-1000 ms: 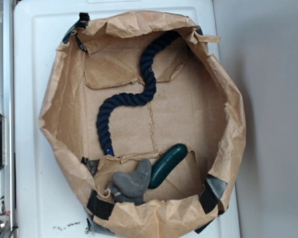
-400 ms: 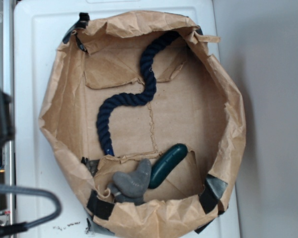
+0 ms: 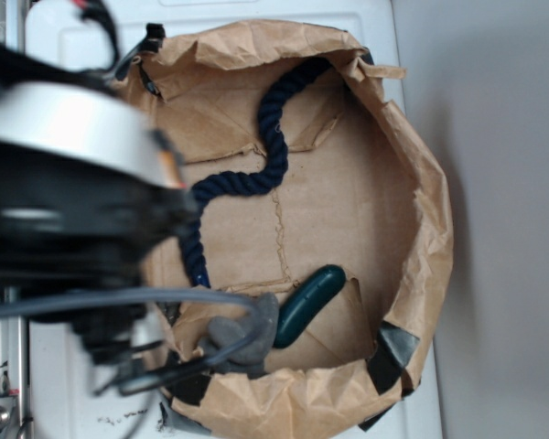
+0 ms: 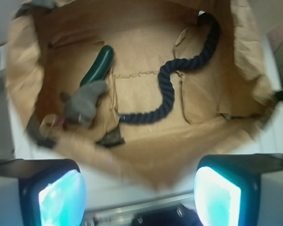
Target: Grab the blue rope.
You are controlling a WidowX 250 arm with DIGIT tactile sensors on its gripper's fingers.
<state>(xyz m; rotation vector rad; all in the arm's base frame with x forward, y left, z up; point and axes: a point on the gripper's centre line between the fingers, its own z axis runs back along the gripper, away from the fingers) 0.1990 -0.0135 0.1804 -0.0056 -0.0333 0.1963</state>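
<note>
Approach step: our gripper (image 4: 139, 190) hangs high above the near rim of the brown paper bag (image 4: 254, 52), jaws wide apart, nothing between them. Exterior view is partly blocked by the blurred arm (image 3: 69, 174).

The blue rope (image 4: 169, 89) lies flat on the bag floor, well ahead of the jaws and slightly toward the right one. It runs in an S: one end sits up at the far right corner of the bag, the other ends near the middle ahead of the jaws. Long axis goes diagonally, far-right to near-centre.

The green capsule (image 4: 98, 66) and the grey plush toy (image 4: 82, 104) sit ahead of the left jaw, apart from the rope.

Next we judge: move forward over the rope's middle stretch, turn the jaws across the strand, descend, close.
</note>
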